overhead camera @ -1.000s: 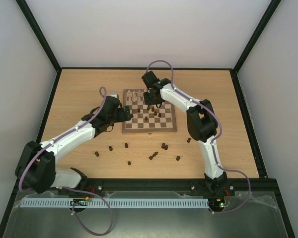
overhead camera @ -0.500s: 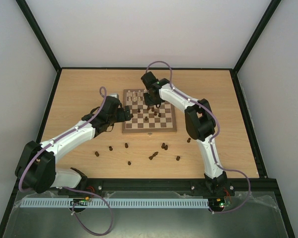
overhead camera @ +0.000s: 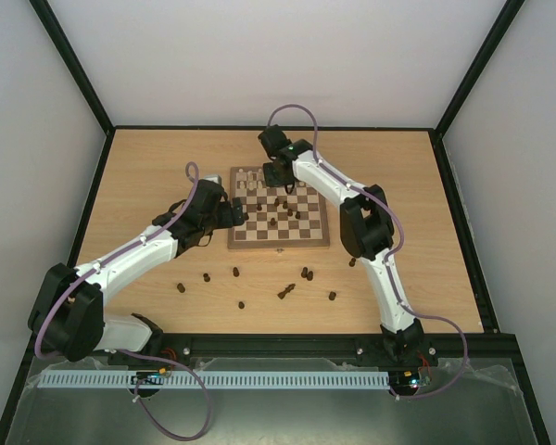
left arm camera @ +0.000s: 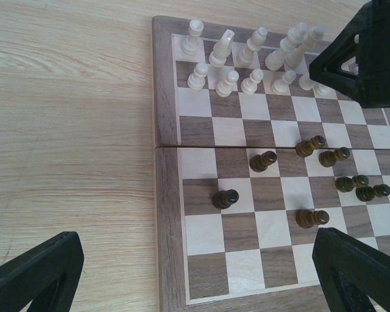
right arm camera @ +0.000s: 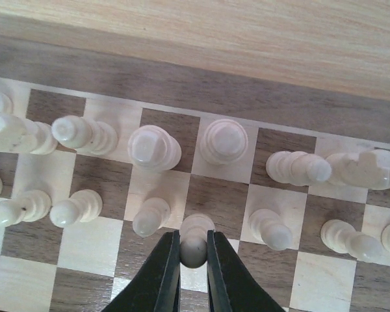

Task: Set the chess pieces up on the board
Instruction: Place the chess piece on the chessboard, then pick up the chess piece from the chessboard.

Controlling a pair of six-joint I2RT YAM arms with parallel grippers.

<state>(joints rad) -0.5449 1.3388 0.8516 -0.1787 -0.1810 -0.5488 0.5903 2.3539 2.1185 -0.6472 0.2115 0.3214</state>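
The board (overhead camera: 278, 243) lies mid-table. Cream chess pieces (left arm camera: 247, 58) stand in two rows along its far edge. Several dark pieces (left arm camera: 263, 160) stand scattered on its middle squares. My right gripper (right arm camera: 194, 239) reaches over the cream rows (right arm camera: 149, 146) and is shut on the round head of a cream pawn (right arm camera: 196, 229) in the second row. In the top view that gripper (overhead camera: 278, 181) is above the board's far side. My left gripper (left arm camera: 198, 242) hovers open over the board's left edge (left arm camera: 166, 195), near a dark pawn (left arm camera: 224, 198), and holds nothing.
Several dark pieces lie loose on the tabletop between the board and the arm bases, for example a pawn (overhead camera: 180, 288), a fallen piece (overhead camera: 285, 291) and one by the right arm (overhead camera: 352, 262). The right arm's black wrist (left arm camera: 370, 58) hangs over the middle of the board's far side.
The right gripper's fingers have closed on the cream pawn, and its wrist shifted slightly toward the far left of the board. The left arm has stayed put.
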